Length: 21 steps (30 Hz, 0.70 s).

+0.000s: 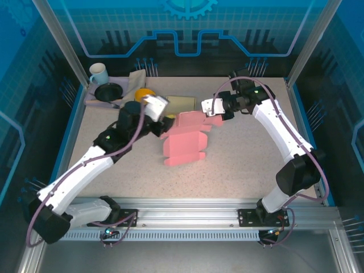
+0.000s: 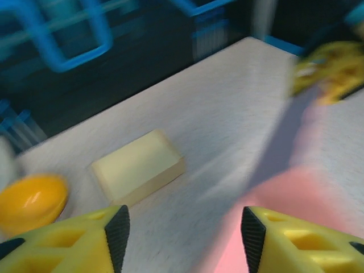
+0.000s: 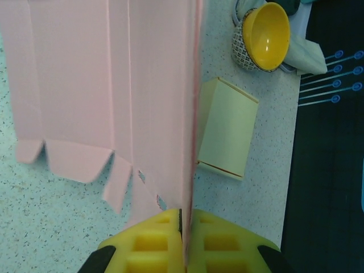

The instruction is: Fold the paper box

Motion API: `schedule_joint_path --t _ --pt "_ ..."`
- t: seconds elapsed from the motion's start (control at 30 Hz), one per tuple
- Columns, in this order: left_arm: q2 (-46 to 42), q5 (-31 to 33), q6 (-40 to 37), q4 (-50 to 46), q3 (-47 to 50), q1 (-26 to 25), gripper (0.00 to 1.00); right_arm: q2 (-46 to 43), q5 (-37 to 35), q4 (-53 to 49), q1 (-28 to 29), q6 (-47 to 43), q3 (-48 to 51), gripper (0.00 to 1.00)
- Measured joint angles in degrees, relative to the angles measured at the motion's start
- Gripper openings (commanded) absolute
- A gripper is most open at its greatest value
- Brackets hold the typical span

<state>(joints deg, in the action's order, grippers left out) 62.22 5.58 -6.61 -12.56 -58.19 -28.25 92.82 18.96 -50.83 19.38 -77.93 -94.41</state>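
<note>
The pink paper box (image 1: 185, 139) lies mostly flat in the middle of the table, with one panel raised at its far end. My right gripper (image 3: 186, 219) is shut on the edge of that upright pink panel (image 3: 159, 85), and in the top view it (image 1: 219, 116) sits at the sheet's far right corner. At the sheet's far left edge is my left gripper (image 1: 166, 120). In the left wrist view it (image 2: 185, 236) stands open over bare table with nothing between its fingers (image 2: 116, 233). There the pink sheet (image 2: 284, 199) lies just to its right.
A cream box (image 1: 182, 103) lies behind the pink sheet, close to both grippers. A yellow bowl (image 1: 143, 92), a black saucer (image 1: 108, 91), a pale mug (image 1: 98, 73) and a cloth (image 1: 136, 77) crowd the far left corner. Blue panels wall the table.
</note>
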Motion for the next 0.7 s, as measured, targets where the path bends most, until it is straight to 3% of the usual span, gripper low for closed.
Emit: schedule_joint_path --t 0.1,0.2,0.3,0.43,0.7 --pt "-7.4 1.0 11.1 0.9 8.2 9.6 0.64 0.2 0.2 1.1 -1.1 0.7 0.0 0.0" --pt "-11.5 1.2 19.6 0.8 14.6 14.7 0.63 0.4 1.7 2.1 -2.6 1.6 0.0 0.0" --pt "-9.5 -0.3 25.5 1.8 18.0 15.1 0.62 0.9 3.0 2.3 -3.3 1.9 -0.2 0.0" --pt "-2.6 -7.1 30.5 8.3 22.5 15.1 0.61 2.1 4.5 2.3 -3.4 2.1 -0.7 0.0" --pt "3.5 -18.7 29.4 19.6 23.4 9.5 0.61 2.4 6.5 2.3 -3.5 2.1 -0.7 0.0"
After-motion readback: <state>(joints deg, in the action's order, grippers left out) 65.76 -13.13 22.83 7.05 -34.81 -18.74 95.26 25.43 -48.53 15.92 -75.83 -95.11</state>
